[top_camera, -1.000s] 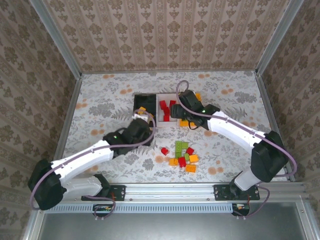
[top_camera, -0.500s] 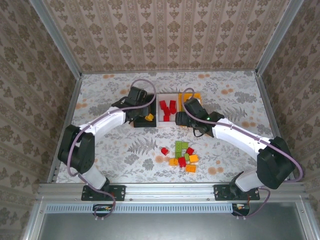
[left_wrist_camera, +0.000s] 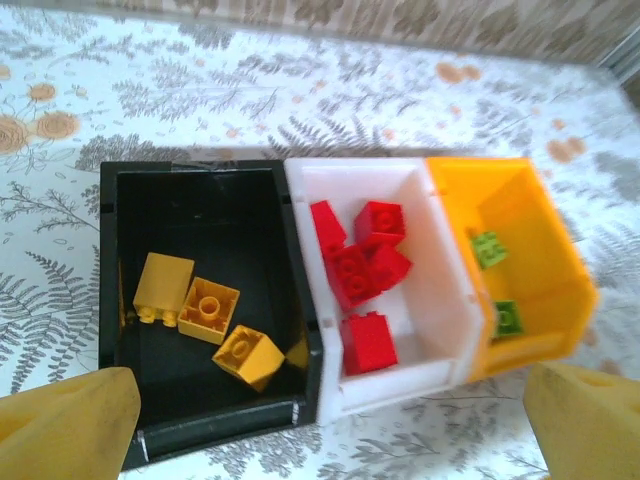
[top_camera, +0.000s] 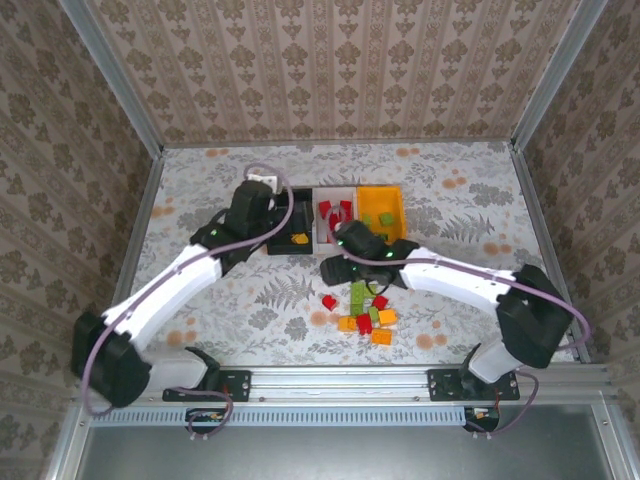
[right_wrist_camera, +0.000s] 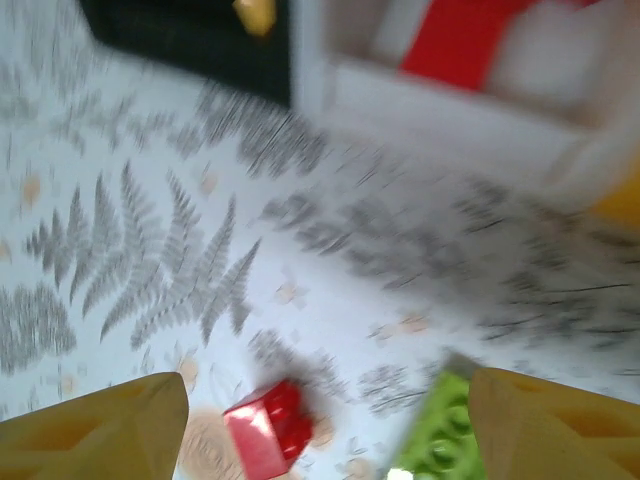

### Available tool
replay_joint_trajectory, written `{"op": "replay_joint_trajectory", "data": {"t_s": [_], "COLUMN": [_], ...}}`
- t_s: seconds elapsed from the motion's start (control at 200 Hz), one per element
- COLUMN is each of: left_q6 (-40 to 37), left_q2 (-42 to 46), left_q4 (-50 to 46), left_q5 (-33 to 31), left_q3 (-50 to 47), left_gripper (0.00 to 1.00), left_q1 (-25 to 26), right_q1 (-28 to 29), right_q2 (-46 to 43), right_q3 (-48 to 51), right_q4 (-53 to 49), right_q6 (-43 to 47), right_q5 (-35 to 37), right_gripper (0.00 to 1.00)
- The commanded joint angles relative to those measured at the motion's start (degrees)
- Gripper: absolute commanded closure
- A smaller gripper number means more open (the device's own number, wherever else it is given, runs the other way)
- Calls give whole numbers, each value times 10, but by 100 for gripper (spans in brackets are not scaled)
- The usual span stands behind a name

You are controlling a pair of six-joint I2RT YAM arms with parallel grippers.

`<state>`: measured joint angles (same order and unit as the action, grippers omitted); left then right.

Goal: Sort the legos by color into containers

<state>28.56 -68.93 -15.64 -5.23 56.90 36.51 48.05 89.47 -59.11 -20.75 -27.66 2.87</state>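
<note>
Three containers stand in a row: black bin (top_camera: 292, 212), white bin (top_camera: 335, 192), orange bin (top_camera: 380, 196). In the left wrist view the black bin (left_wrist_camera: 225, 215) holds three orange legos (left_wrist_camera: 208, 310), the white bin (left_wrist_camera: 440, 290) holds several red ones (left_wrist_camera: 360, 262), and the orange bin (left_wrist_camera: 535, 245) holds two green ones (left_wrist_camera: 488, 248). My left gripper (top_camera: 268, 222) (left_wrist_camera: 330, 428) hangs open and empty above the bins' near edge. Loose legos (top_camera: 365, 315) lie on the table. My right gripper (top_camera: 335, 268) (right_wrist_camera: 330, 430) is open over a red brick (right_wrist_camera: 268, 435), with a green brick (right_wrist_camera: 435, 448) by its right finger.
The patterned table top (top_camera: 230, 290) lies open left of the pile. Metal frame posts and papered walls ring the table. The right wrist view is blurred; the black bin (right_wrist_camera: 190, 40) and white bin (right_wrist_camera: 450, 95) sit at its top.
My left gripper carried an orange brick over the black bin and opened; the brick now lies inside. My right gripper swung from the bins toward the loose pile.
</note>
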Motion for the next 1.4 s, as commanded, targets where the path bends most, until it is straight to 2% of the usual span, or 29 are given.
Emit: {"op": "replay_joint_trajectory", "data": {"t_s": [0.0,0.28,0.5,0.605,0.7,0.94,1.075,1.26,1.395], "left_q6": [35,106,142,144,143,141,140,129,118], "left_q2": [68,245,293,310,326,348,337,304,278], "left_q4": [-15,-64,-78,-85,-97,-102,-87,-66,-53], "left_q5": [-34,-80,-95,-100,-105,-93,-76,-49,-36], "left_q3": [-67,-227,-283,-291,-295,-304,-312,-310,-303], "left_gripper": [0,0,0,0,0,0,0,0,0], "left_q1": [11,22,22,20,21,21,21,27,40], "right_q1": [26,68,74,74,71,-3,-63,-102,-120], "right_q2": [45,114,136,118,89,44,96,194,239], "right_q3": [-24,-28,-21,-22,-30,-90,-161,-274,-328], "right_q4": [-10,-14,6,15,15,-2,-27,-81,-97], "right_q6": [32,32,25,28,34,17,-3,-5,-12], "right_q5": [-13,-6,-7,-5,9,50,72,107,107], "right_gripper": [26,37,63,72,76,76,75,73,64]}}
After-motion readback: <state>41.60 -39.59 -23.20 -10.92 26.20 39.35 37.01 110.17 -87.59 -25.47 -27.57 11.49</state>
